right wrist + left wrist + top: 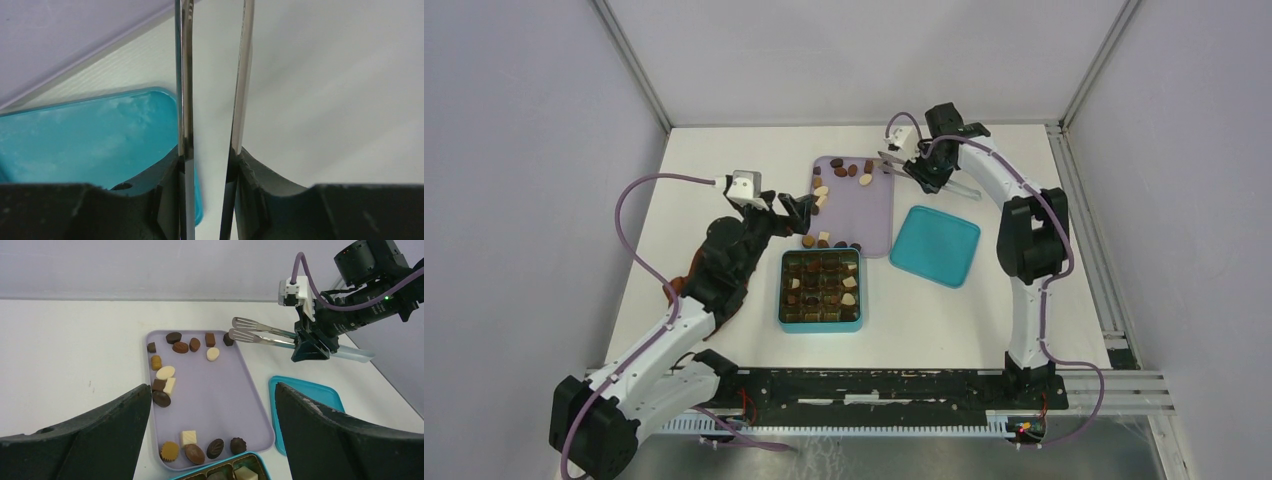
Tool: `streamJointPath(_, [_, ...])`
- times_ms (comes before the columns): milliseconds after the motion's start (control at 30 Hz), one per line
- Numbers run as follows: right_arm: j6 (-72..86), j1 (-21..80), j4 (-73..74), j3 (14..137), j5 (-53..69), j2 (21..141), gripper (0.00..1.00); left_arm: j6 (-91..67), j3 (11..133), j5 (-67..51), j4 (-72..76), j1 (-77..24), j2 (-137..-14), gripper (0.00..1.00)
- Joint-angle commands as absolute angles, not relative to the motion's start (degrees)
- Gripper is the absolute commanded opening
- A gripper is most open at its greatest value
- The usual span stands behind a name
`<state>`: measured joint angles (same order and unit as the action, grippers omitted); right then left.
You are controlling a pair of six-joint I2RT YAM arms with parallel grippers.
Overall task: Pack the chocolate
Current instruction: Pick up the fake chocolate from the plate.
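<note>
Holding slim metal tongs around the middle, the right fingers were clamped on both arms. The tong arms themselves stood apart. Tips were at the far right corner of the flat lavender rectangular tray, just beside a dark piece; could not tell if touching.

Left fingers were spread wide, nothing between them, over the near left part of the tray and pointed across it.

Small bite-size chocolate, in dark brown, mid brown and cream-white pieces, was split across two spots. Loose pieces lay on the tray: a cluster along the far edge, a run down the left side, a row at the near edge. More pieces sat in cells of the square teal box, which had a brown gridded insert. Some cells looked filled, others too dark to tell.

Box was on the white table, just beside the tray's near edge. Flat teal square lid lay on the table right of the tray, near the right arm. Reddish-brown cloth showed partly under the left arm, left of the box.
</note>
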<state>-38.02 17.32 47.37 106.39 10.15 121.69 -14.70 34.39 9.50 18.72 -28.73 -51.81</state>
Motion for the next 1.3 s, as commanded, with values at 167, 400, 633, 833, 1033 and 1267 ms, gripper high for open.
streamJointPath(167, [-34.44, 17.05, 47.28, 111.4, 3.92, 125.03, 0.43, -10.76, 32.02, 10.19, 24.49, -28.85, -49.79, 0.97])
streamJointPath(400, [-34.08, 17.02, 48.07, 114.64, 4.02, 128.16, 0.44, -10.59, 31.68, 10.45, 24.78, -29.17, -49.56, 0.97])
streamJointPath(633, [-34.06, 17.05, 47.52, 115.4, 2.56, 129.11, 0.45, -10.49, 31.83, 10.54, 24.61, -29.38, -49.75, 0.97])
streamJointPath(833, [-33.88, 17.09, 47.66, 116.11, 2.83, 130.09, 0.46, -10.47, 32.32, 10.5, 24.21, -29.44, -50.25, 0.97])
streamJointPath(1033, [-33.53, 17.4, 47.82, 116.65, 3.01, 131.13, 0.45, -10.49, 32.37, 10.55, 24.1, -29.46, -50.36, 0.97])
streamJointPath(1267, [-33.32, 17.96, 47.63, 116.81, 1.63, 131.66, 0.37, -10.5, 32.55, 10.47, 23.91, -29.47, -50.61, 0.97])
